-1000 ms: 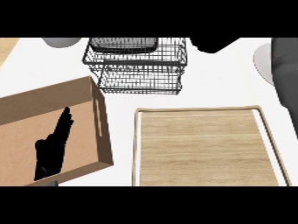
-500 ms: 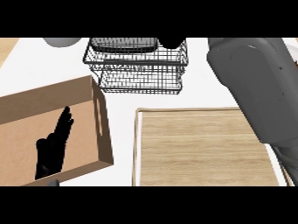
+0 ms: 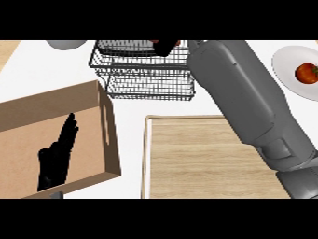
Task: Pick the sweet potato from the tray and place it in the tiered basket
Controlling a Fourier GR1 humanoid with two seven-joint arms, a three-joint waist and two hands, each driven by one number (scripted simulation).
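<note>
the right forearm (image 3: 251,107) stretches up from the lower right corner, across the right side of the wooden tray (image 3: 203,158), to the black wire tiered basket (image 3: 142,70) at the top of the counter. the right hand (image 3: 165,46) shows only as a dark shape over the basket's upper tier, and a sliver of reddish-orange, the sweet potato (image 3: 178,43), peeks out just beside it (most of it is hidden behind the hand). the fingers look curled round the sweet potato, which sits at the level of the top tier; whether it touches the wire cannot be told.

the left hand (image 3: 57,158) rests inside the cardboard box (image 3: 109,140) at the lower left, fingers straight and pointing up, grasping nothing.

at the upper right, a white plate (image 3: 288,77) carries a tomato (image 3: 308,73), well apart from the basket. a grey rounded object (image 3: 66,45) sits at the top left, near the basket's corner.
</note>
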